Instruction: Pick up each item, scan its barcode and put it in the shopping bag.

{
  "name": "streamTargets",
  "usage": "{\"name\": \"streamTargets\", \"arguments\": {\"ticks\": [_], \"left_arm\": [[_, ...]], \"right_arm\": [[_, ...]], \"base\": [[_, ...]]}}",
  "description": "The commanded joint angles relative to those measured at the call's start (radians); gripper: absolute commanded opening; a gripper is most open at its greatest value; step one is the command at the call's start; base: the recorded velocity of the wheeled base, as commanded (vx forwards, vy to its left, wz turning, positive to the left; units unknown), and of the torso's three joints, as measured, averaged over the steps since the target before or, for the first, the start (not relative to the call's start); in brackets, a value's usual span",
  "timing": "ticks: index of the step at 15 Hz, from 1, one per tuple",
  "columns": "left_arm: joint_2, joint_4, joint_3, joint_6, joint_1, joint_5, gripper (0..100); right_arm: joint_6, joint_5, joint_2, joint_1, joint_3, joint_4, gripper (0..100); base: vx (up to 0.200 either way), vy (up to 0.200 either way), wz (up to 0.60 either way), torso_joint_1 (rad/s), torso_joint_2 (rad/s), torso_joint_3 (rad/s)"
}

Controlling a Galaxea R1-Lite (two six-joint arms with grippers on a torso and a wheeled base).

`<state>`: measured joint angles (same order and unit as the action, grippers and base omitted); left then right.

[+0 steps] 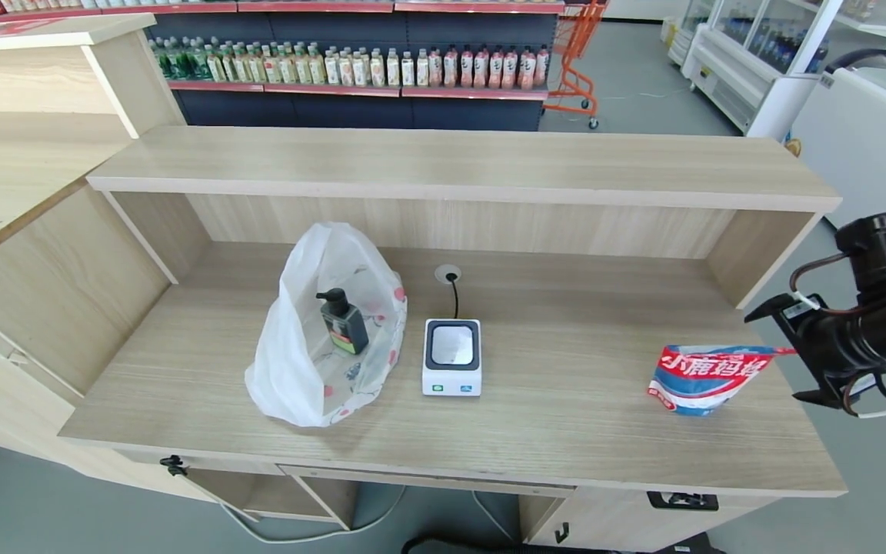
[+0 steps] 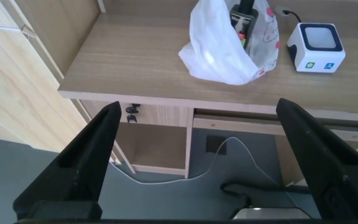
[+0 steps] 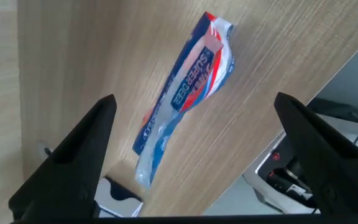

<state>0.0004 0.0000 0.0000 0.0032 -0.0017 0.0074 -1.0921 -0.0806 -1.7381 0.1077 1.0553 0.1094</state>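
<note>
- The left gripper [image 2: 197, 107] is held out in front of the counter's left front corner, facing its front edge. Its two dark fingers [image 2: 82, 162] are spread wide, with nothing between them.
- The counter [image 1: 566, 431] is pale wood, with a raised ledge along its back.
- The shopping bag [image 1: 289, 362] stands left of centre on the counter. It is thin white plastic with red spots, and its mouth gapes open.
- A pump bottle [image 1: 344, 327], dark with a black pump head, stands upright inside the bag.
- The scanner [image 1: 452, 356] sits just right of the bag without touching it. It is a small white box with a dark glass top.
- A black cable [image 1: 454, 296] runs back from the scanner to a round hole in the counter.
- The pouch [image 1: 708, 377], the item not yet bagged, is red, white and blue. It rests near the counter's right end, well apart from the scanner.
- The right arm [image 1: 885, 308] comes in from the right edge of the head view, bent at the wrist and angled down toward the pouch.
- The right gripper [image 1: 783, 355] hangs just beside the pouch's upper right corner with its fingers wide apart and not clamped on anything. In the right wrist view the pouch lies between the two spread fingers, farther off.
</note>
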Motion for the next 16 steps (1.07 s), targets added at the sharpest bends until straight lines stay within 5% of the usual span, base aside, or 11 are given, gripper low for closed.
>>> {"name": "streamTargets", "arguments": {"ticks": [1, 8, 9, 16], "left_arm": [[0.000, 0.000, 0.000, 0.000, 0.000, 0.000, 100], [0.000, 0.000, 0.000, 0.000, 0.000, 0.000, 100], [0.000, 0.000, 0.000, 0.000, 0.000, 0.000, 100], [0.000, 0.000, 0.000, 0.000, 0.000, 0.000, 100]], "right_arm": [[0.001, -0.039, -0.140, -0.006, 0.032, -0.007, 100], [0.055, -0.074, -0.327, -0.109, 0.109, -0.132, 100], [0.067, -0.080, -0.345, -0.126, 0.109, -0.155, 0], [0.314, -0.154, -0.388, -0.157, 0.112, -0.163, 0]], "base": [[0.000, 0.000, 0.00, 0.000, 0.00, 0.000], [0.000, 0.000, 0.00, 0.000, 0.00, 0.000], [0.000, 0.000, 0.00, 0.000, 0.00, 0.000], [0.000, 0.000, 0.00, 0.000, 0.00, 0.000]]}}
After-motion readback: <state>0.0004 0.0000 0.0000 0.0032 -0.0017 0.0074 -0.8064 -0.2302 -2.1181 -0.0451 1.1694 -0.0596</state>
